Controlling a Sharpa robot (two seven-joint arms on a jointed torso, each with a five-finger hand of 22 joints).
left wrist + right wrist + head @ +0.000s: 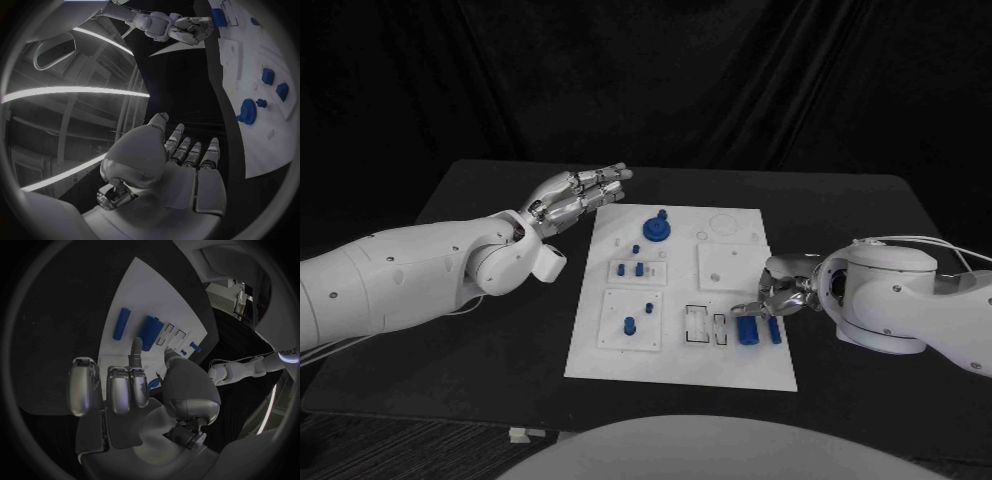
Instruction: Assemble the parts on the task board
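The white task board [678,345] lies flat in the middle of the black tabletop [877,205], its long axis running from the near edge toward the far edge.

At the board's far end a round blue part [658,232] stands with a small knob on top. Nearer, on the left side, a raised white plate carries small blue pegs [630,268] standing upright, and the plate nearer still holds another upright peg [629,325].

On the near right of the board lie two elongated blue parts: a thicker cylinder [749,331] and a slimmer bar [775,331] just beside it on the right. Both lie flat with their long axes pointing near to far, parallel to each other and to the board's long side. Left of them sit narrow rectangular slots [697,327].

The right hand [777,291] hovers at the board's right edge, just above the two lying parts, fingers partly curled with nothing held.

The left hand [577,195] is raised off the far left corner of the board, fingers extended and spread, palm empty.
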